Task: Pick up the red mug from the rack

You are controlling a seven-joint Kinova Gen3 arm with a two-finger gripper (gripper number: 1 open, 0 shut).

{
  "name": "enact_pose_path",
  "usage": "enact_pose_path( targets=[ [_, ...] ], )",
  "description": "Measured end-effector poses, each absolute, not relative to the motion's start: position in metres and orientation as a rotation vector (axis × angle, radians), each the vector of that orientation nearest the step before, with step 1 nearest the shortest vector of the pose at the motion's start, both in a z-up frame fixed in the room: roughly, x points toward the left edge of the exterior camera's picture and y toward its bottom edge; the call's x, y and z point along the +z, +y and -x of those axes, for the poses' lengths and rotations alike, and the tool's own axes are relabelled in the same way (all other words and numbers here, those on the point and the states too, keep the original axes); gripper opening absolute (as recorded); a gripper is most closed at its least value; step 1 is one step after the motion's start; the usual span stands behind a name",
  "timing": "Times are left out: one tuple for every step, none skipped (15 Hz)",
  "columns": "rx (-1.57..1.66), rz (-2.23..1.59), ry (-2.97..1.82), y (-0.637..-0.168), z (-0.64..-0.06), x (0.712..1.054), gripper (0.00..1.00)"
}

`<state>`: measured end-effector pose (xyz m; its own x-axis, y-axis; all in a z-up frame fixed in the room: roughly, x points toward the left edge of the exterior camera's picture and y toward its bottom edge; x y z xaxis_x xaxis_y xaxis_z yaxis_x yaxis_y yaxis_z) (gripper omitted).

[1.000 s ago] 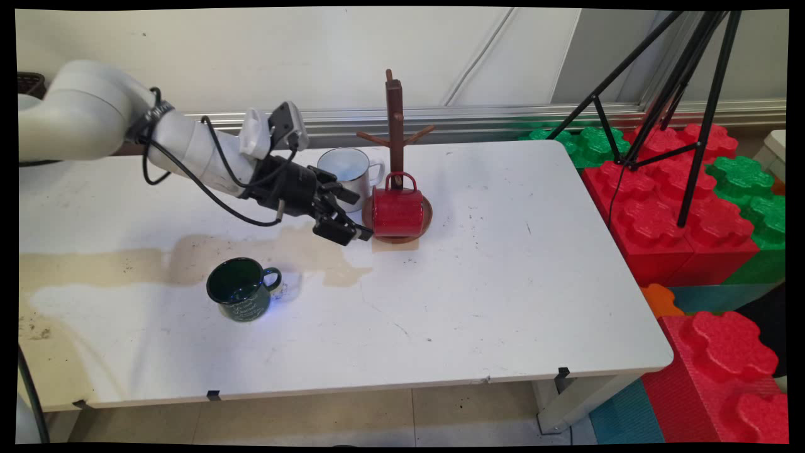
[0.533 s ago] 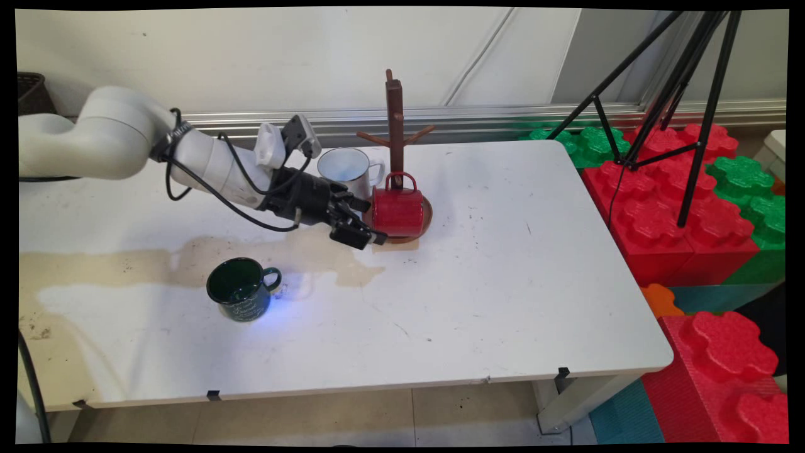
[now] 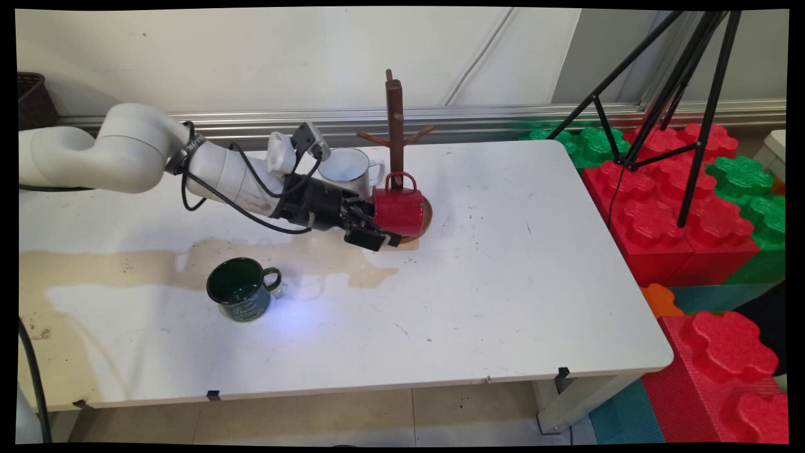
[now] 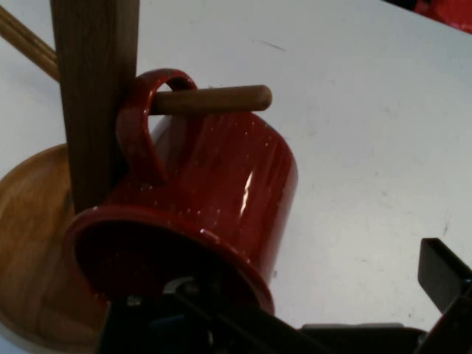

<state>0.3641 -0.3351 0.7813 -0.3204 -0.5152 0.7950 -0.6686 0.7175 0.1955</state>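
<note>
One red mug [image 3: 397,212] was found hung by its handle on a lower peg of the mug tree [image 3: 394,119], mouth turned toward the gripper [image 3: 377,228]. Its fingers were spread about the mug's rim, one inside and one outside, not yet closed.

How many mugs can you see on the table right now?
3. The red mug hangs on the wooden stand, at the gripper. The white mug stands behind the arm. The green mug stands on the near left of the table.

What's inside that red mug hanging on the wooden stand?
The red mug hangs sideways by its handle from a peg of the wooden stand. The gripper is at its mouth, blocking the view; its inside looks dark.
</note>
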Motion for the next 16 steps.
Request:
enact_pose_path(
  targets=[
    [0.203,-0.909,-1.985,-0.335,-0.363,0.78,1.0],
    [0.199,-0.913,-1.979,-0.335,-0.362,0.779,1.0],
    [0.194,-0.917,-1.969,-0.335,-0.36,0.777,1.0],
    [0.189,-0.922,-1.96,-0.335,-0.359,0.776,1.0],
    [0.184,-0.927,-1.951,-0.335,-0.358,0.774,1.0],
    [0.182,-0.931,-1.944,-0.334,-0.358,0.773,1.0],
    [0.181,-0.933,-1.94,-0.334,-0.357,0.773,1.0],
    [0.18,-0.935,-1.935,-0.335,-0.356,0.772,1.0],
    [0.179,-0.938,-1.93,-0.335,-0.356,0.771,1.0],
    [0.179,-0.942,-1.926,-0.336,-0.355,0.77,1.0],
    [0.179,-0.945,-1.922,-0.338,-0.354,0.77,1.0],
    [0.178,-0.948,-1.919,-0.339,-0.353,0.769,1.0],
    [0.177,-0.95,-1.918,-0.34,-0.352,0.768,1.0],
    [0.175,-0.952,-1.917,-0.342,-0.351,0.768,1.0],
    [0.173,-0.955,-1.917,-0.343,-0.351,0.766,1.0],
    [0.171,-0.958,-1.917,-0.344,-0.35,0.766,1.0]
  ],
)
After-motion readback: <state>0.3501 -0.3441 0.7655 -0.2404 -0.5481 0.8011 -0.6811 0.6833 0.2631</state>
